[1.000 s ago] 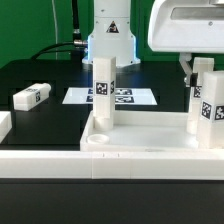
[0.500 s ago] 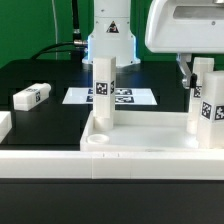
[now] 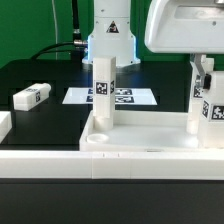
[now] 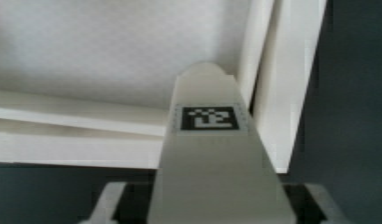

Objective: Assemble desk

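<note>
- Where is the pincer (image 3: 203, 68)?
- High on the exterior view's right. Its two fingers squeeze the top end of a white leg (image 3: 204, 108), one finger on each side. It is clamped on that leg.
- Which way does the leg go?
- Straight up and down. The pincer sits right over it, so the leg is right under the pincer. Its low end is down in the desk top (image 3: 150, 162), by the corner on the exterior view's right.
- Is it all the way in?
- I cannot tell. That spot is too small to see well.
- So what matters next?
- I think the leg should be kept straight. Any push or turn should go along its long line, down into that corner. If it tips, it may jam.
- Are there more legs?
- Yes. One other leg (image 3: 103, 95) stands in the corner on the exterior view's left. A loose leg (image 3: 32, 96) lies flat on the black surface (image 3: 55, 125), well apart from the pincer.
</note>
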`<action>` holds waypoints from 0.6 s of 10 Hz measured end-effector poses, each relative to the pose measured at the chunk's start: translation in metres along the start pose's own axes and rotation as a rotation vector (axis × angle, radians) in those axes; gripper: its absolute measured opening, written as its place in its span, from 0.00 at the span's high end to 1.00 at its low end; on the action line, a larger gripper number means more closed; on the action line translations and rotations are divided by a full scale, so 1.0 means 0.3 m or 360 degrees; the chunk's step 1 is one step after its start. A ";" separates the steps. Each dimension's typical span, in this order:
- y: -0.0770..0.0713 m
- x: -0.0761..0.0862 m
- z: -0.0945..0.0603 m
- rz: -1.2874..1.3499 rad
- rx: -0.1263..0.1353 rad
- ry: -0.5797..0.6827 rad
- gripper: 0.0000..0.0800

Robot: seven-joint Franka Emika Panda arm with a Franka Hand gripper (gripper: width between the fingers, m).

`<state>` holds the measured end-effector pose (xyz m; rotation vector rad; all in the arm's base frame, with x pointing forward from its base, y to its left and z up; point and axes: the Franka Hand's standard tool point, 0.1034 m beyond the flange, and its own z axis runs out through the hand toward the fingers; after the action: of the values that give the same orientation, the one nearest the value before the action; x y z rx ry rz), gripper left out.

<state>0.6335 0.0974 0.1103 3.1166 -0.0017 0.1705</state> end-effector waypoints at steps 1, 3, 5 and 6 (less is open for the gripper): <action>0.000 0.000 0.000 0.0041 0.0001 0.0000 0.64; 0.005 0.000 0.001 0.0326 0.0006 0.0001 0.64; 0.029 0.000 0.000 0.0634 -0.0010 -0.0001 0.64; 0.046 -0.001 0.001 0.0729 -0.0022 -0.0003 0.64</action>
<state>0.6331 0.0836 0.1103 3.0459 -0.7129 0.1708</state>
